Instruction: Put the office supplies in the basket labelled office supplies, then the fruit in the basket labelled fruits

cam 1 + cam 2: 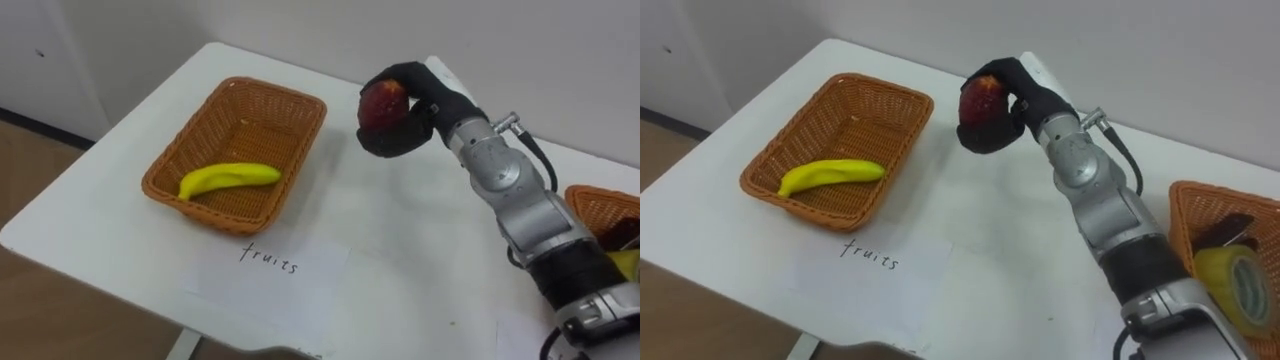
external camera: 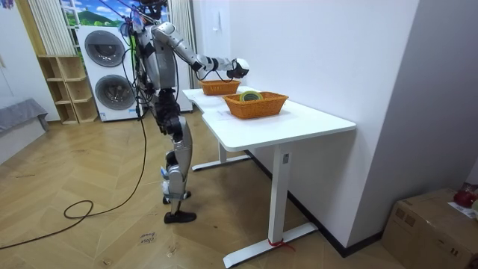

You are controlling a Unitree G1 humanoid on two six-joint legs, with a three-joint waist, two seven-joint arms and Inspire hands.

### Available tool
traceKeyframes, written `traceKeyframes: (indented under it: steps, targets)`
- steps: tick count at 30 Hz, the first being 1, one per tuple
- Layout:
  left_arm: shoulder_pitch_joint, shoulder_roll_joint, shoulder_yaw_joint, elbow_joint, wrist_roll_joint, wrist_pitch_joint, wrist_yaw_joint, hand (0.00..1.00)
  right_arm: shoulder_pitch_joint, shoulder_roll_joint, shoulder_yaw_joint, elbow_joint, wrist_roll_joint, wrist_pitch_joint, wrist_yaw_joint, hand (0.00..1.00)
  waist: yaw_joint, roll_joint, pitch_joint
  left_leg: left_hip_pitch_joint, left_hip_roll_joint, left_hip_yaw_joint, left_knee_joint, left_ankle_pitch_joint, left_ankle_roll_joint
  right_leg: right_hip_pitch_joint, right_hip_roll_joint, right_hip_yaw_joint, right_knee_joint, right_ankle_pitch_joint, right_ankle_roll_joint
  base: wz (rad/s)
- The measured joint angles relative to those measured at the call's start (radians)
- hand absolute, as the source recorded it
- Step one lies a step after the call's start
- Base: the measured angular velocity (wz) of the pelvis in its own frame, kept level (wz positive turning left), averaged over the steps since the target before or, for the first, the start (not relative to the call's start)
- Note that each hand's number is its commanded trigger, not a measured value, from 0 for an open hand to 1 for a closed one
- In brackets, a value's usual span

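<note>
My right hand is in a black glove and is shut on a red apple. It hangs above the white table, just right of the fruit basket's far right corner. The wicker fruit basket stands at the left and holds a yellow banana. A paper label lies on the table in front of the basket. In the room view the robot stands at the table's long side with its right arm stretched over it, the hand on the near side of the far basket.
A second wicker basket stands at the right, holding a roll of yellow tape and a dark object. The wall runs close behind the table. Bare tabletop lies between the two baskets.
</note>
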Motion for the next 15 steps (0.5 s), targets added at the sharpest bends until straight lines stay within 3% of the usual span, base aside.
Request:
traceKeyframes:
  steps: [7,15]
  targets:
    - [0.003,0.0,0.0,0.006,0.0,-0.003,0.013,0.0,0.0,0.002,0.0,-0.08,-0.018,0.01,-0.002,1.0,0.003,-0.002,-0.0014,-0.01,-0.001,-0.008,0.001,0.0,0.0,-0.008,-0.001,-0.009,0.001,0.0,0.0,0.02]
    - [0.029,-0.003,0.001,0.006,0.001,0.004,0.023,0.0,0.0,0.023,0.002,-0.093,-0.041,0.019,-0.01,1.0,0.034,-0.004,-0.002,-0.026,-0.009,-0.045,0.002,0.0,0.001,-0.008,-0.006,-0.042,-0.001,-0.001,0.001,0.12]
